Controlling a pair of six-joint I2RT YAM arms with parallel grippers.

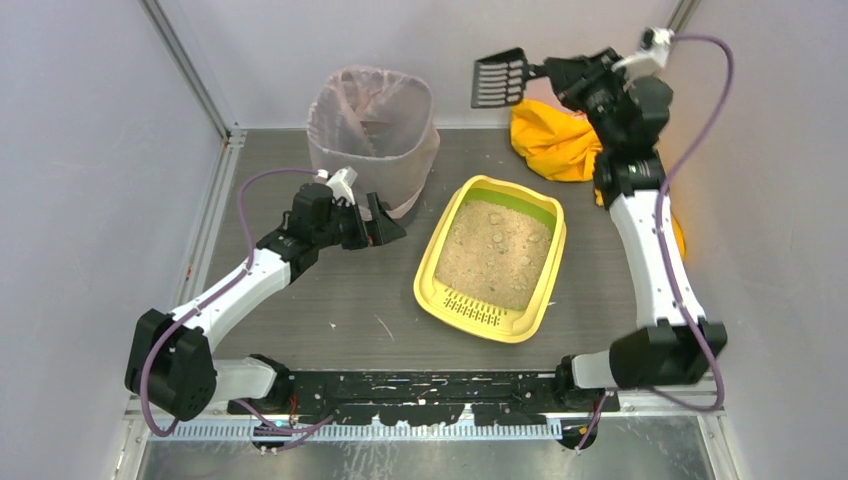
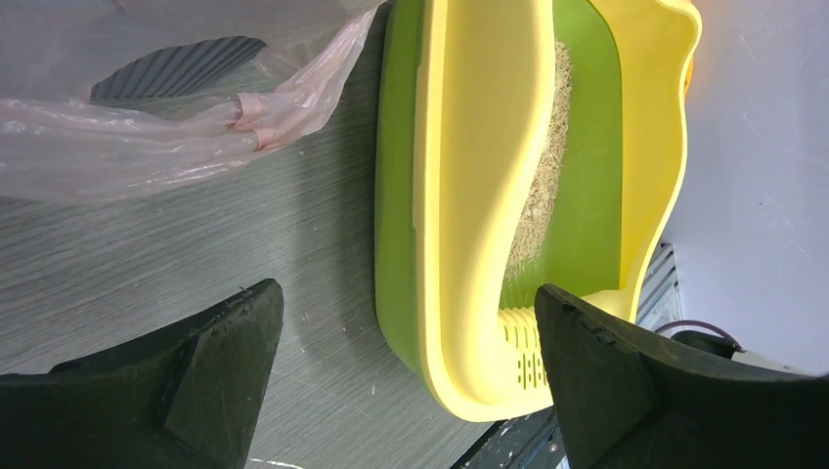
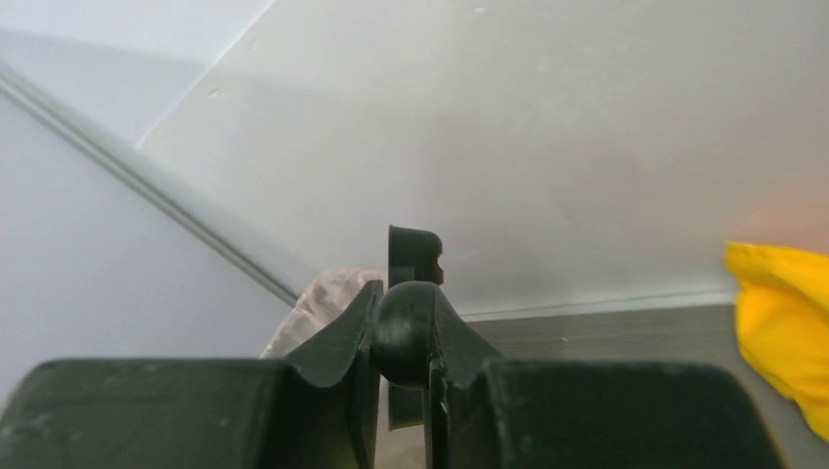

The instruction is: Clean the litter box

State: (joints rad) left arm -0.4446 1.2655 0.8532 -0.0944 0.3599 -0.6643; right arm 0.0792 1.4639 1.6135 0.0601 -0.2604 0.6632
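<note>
Two arms in the top view. The litter box [image 1: 480, 312] lay right of table [image 1: 340, 310] centre, slotted ledge toward the arm bases, beige litter with clumps inside. Left gripper [image 1: 385, 225] sat left of the litter box, jaws spread wide and empty, with bare table between them. The bag-lined bin [image 1: 372, 160] stood beyond the box's far-left corner, just apart from it. Right gripper [image 1: 555, 72] was raised beyond the box's far edge, clamped on a black slotted scoop [image 1: 498, 78]; a yellow cloth [image 1: 550, 140] lay off the far-right corner.

Left wrist view: litter box rim [image 2: 469, 195] seen between both fingers [image 2: 215, 362], untouched; pink bag [image 2: 147, 147] beside it.

Right wrist view: jaws tight on the scoop handle [image 3: 414, 254], wall behind.
</note>
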